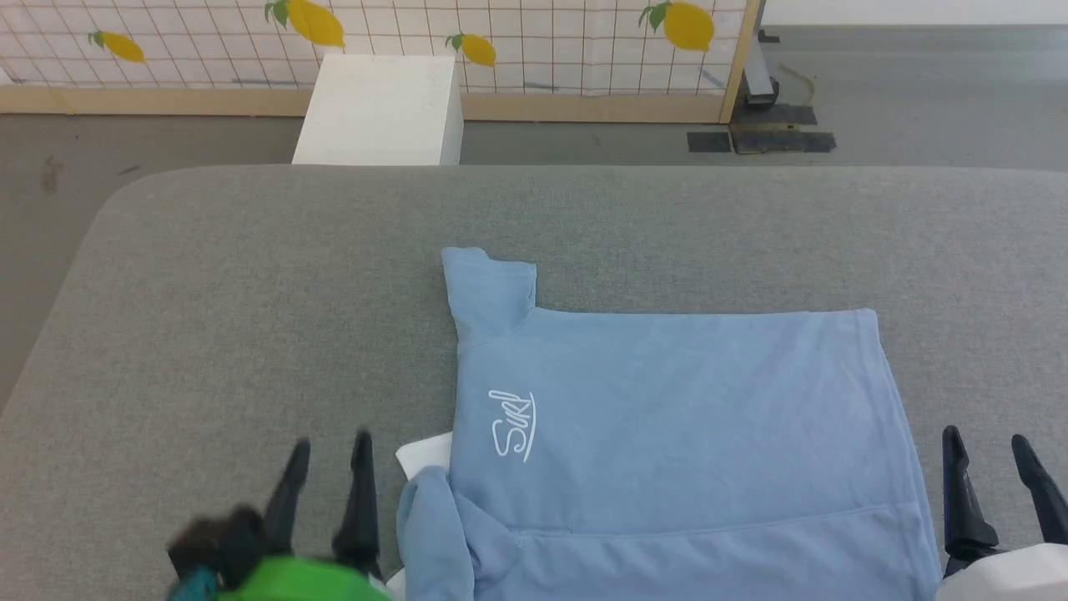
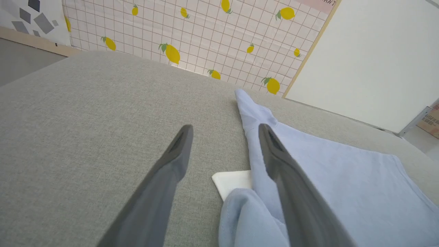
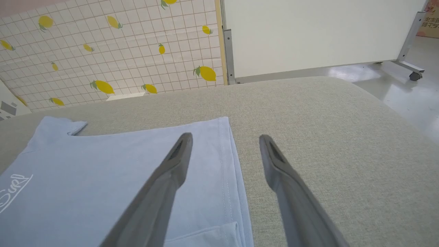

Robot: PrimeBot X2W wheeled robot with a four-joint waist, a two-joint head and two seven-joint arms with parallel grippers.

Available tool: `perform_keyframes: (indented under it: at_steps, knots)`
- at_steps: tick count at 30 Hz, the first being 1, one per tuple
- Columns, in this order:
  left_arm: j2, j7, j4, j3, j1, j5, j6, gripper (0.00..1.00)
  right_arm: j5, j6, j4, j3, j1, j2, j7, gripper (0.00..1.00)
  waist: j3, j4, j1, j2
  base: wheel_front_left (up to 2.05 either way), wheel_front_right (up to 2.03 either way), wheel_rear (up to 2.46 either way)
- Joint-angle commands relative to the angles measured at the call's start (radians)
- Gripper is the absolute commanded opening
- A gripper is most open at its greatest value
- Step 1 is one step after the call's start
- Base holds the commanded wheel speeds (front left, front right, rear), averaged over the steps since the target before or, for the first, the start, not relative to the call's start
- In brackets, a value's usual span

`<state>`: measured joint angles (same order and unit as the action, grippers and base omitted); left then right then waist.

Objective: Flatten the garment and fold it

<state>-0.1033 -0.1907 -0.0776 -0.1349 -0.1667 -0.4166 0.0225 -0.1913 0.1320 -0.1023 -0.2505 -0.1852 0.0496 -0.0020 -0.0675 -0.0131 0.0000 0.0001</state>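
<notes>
Looking down, I see the light blue short-sleeved polo shirt of soft fabric lying spread on the grey fabric-covered table, white script logo facing up, one sleeve pointing away from me. My left gripper hangs wide apart and empty just beside the white collar lining; my right gripper, equally wide and empty, sits at the hem.

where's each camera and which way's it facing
Head view: on head, facing down at light blue soft polo shirt on grey padded table; left end effector, right end effector show.
Left wrist view: on left wrist, along own fingers toward shirt's collar.
Right wrist view: on right wrist, along own fingers over shirt's hem.
All share the shirt.
</notes>
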Motion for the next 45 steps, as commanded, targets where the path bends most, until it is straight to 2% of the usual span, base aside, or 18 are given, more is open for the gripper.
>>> perform_keyframes:
  at_steps: [1, 3, 7, 11, 17, 21, 26, 30, 38, 39, 40, 41, 45]
  knots:
    - [-0.023, 0.031, -0.025, 0.009, 0.059, -0.017, -0.015, 1.00, 0.003, -0.001, 0.001, -0.002, 0.013, 0.001, -0.013, 1.00, -0.015, -0.002, 0.0000, -0.0001, 0.00, 0.00, 0.00]
    - [-0.047, 0.087, -0.052, 0.023, 0.121, -0.041, -0.026, 1.00, 0.003, -0.001, -0.001, -0.005, 0.022, 0.001, -0.019, 1.00, -0.032, -0.003, 0.0000, -0.0001, 0.00, 0.00, 0.00]
    - [-0.130, 0.239, -0.081, 0.024, 0.280, -0.035, -0.043, 1.00, -0.001, -0.001, 0.000, -0.004, 0.040, 0.001, -0.028, 1.00, -0.075, -0.002, 0.0000, -0.0001, 0.00, 0.00, 0.00]
    - [-0.181, 0.389, -0.070, 0.015, 0.467, -0.053, -0.061, 1.00, -0.004, -0.001, -0.001, 0.000, 0.068, 0.001, -0.034, 1.00, -0.135, 0.004, 0.0000, -0.0001, 0.00, 0.00, 0.00]
    - [-0.200, 0.617, 0.050, -0.033, 0.755, -0.142, -0.105, 1.00, 0.002, -0.001, 0.001, 0.003, 0.121, 0.001, -0.025, 1.00, -0.231, 0.022, 0.0000, -0.0001, 0.00, 0.00, 0.00]
    - [-0.183, 0.757, 0.180, -0.054, 0.896, -0.238, -0.120, 1.00, 0.008, -0.001, -0.003, 0.012, 0.154, 0.001, -0.034, 1.00, -0.285, 0.040, 0.0000, -0.0001, 0.00, 0.00, 0.00]
    - [-0.199, 0.863, 0.314, -0.097, 1.000, -0.246, -0.127, 1.00, 0.015, -0.001, -0.006, 0.029, 0.205, 0.001, -0.037, 1.00, -0.370, 0.080, 0.0000, -0.0001, 0.00, 0.00, 0.00]
    - [-0.217, 0.922, 0.381, -0.124, 1.024, -0.227, -0.117, 1.00, 0.016, -0.001, -0.006, 0.029, 0.230, 0.001, -0.036, 1.00, -0.418, 0.106, 0.0000, -0.0001, 0.00, 0.00, 0.00]
    - [-0.241, 0.984, 0.443, -0.126, 1.027, -0.216, -0.067, 1.00, 0.003, -0.001, 0.008, 0.032, 0.260, 0.001, -0.047, 1.00, -0.476, 0.141, 0.0000, -0.0001, 0.00, 0.00, 0.00]
    - [-0.239, 0.983, 0.448, -0.124, 1.026, -0.220, -0.064, 0.49, 0.002, -0.001, 0.011, 0.032, 0.263, 0.001, -0.050, 1.00, -0.478, 0.142, 0.0000, -0.0001, 0.00, 0.00, 0.00]
    - [-0.238, 0.983, 0.450, -0.126, 1.025, -0.223, -0.067, 0.27, 0.002, -0.001, 0.014, 0.032, 0.265, 0.001, -0.051, 1.00, -0.479, 0.143, 0.0000, -0.0001, 0.00, 0.00, 0.00]
    - [-0.238, 0.981, 0.453, -0.126, 1.023, -0.225, -0.070, 0.00, 0.003, -0.001, 0.016, 0.032, 0.268, 0.001, -0.052, 1.00, -0.478, 0.143, 0.0000, -0.0001, 0.00, 0.00, 0.00]
    - [-0.230, 0.943, 0.462, -0.124, 1.010, -0.235, -0.083, 0.00, 0.019, -0.001, 0.011, 0.028, 0.280, 0.001, -0.046, 1.00, -0.447, 0.133, 0.0000, -0.0001, 0.00, 0.00, 0.00]
